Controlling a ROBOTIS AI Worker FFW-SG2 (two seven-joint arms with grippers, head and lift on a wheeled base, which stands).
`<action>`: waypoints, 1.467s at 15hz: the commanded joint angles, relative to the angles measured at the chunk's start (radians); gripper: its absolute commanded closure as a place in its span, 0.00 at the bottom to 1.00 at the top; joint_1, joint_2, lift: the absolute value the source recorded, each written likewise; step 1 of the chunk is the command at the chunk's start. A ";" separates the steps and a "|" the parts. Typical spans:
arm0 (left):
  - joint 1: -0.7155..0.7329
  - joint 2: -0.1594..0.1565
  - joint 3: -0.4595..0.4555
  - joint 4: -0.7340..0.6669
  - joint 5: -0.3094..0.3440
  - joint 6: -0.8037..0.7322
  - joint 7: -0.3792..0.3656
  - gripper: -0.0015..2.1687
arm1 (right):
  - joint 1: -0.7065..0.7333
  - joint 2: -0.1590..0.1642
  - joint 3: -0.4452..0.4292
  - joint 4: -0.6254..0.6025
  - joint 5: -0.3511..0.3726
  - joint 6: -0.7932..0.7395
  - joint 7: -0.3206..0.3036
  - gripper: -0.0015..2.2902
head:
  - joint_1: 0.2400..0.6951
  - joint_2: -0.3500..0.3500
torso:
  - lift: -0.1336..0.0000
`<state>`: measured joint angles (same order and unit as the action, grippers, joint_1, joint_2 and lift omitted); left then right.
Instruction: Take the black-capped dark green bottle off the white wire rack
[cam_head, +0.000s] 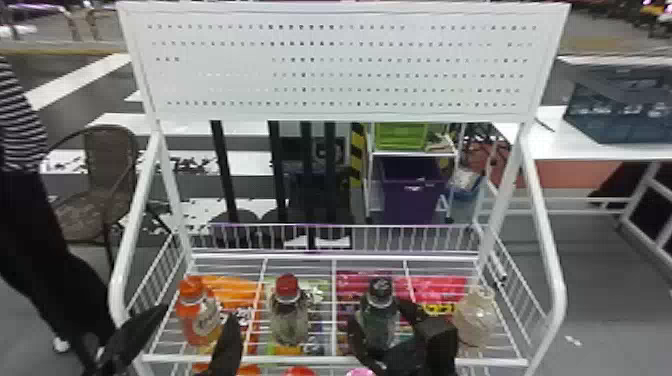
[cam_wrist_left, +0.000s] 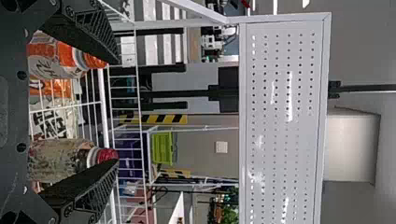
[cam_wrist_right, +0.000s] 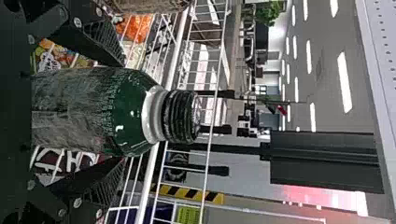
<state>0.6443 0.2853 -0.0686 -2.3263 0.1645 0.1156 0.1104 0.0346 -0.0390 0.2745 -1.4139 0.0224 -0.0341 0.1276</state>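
Right fingers (cam_wrist_right: 102, 42) spread wide around dark green bottle (cam_wrist_right: 93, 112), which stands upright on white wire rack (cam_head: 320, 359), no grip; best close evenly below shoulder, lift straight before drawing back; left fingers (cam_wrist_left: 88, 32) open, empty.

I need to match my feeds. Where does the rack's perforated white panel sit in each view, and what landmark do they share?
Head view: the panel spans the rack at its top.
Left wrist view: the panel, turned sideways, past the lime-green crate.
Right wrist view: part of the panel, far beyond the dark green bottle.
Shared landmark: yellow-and-black striped post behind the rack.
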 joint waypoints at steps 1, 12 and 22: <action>-0.002 0.000 -0.003 0.001 0.000 0.000 0.000 0.07 | -0.001 -0.009 0.002 -0.013 -0.009 0.043 0.003 0.20 | 0.57 0.50 | 1.00; -0.012 -0.006 -0.008 0.005 -0.003 0.019 0.002 0.07 | 0.203 -0.064 -0.034 -0.376 -0.021 0.113 0.000 0.42 | 0.57 0.50 | 1.00; -0.037 -0.009 -0.030 0.024 -0.006 0.019 0.003 0.07 | 0.613 -0.091 -0.229 -0.771 -0.018 0.040 0.004 0.42 | 0.57 0.50 | 1.00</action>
<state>0.6104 0.2752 -0.0981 -2.3052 0.1580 0.1343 0.1132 0.5939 -0.1315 0.0815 -2.1431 0.0056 0.0230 0.1300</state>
